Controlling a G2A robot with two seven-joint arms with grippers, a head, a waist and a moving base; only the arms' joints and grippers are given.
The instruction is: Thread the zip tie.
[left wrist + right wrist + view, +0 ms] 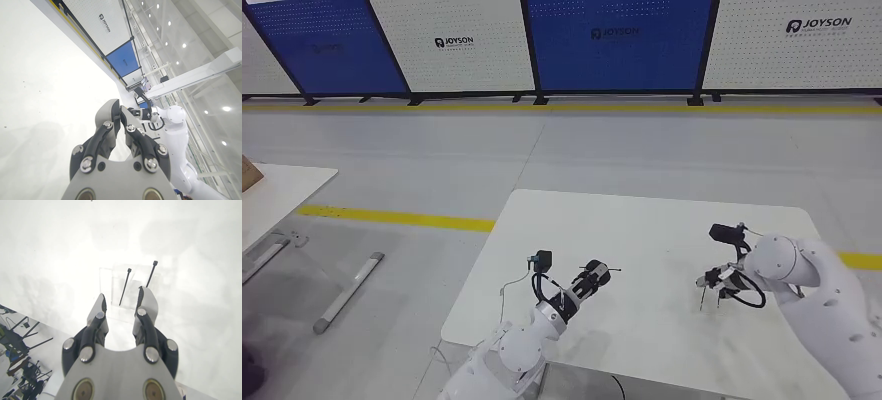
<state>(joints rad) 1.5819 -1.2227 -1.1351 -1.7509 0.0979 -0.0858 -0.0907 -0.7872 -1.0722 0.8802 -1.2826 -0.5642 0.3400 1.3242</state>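
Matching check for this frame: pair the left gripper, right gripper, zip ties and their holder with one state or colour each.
Things:
1. left gripper
2. right gripper
3. zip ties
4. holder

States or colours:
A. transparent
B. black
C. fingers apart
D. fingers closed together

Pairs: 1-D, 2-C, 3-B, 4-A.

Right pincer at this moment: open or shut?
Open. In the right wrist view the right pincer has its fingers well apart; a zip tie shows in the gap, touched by neither.
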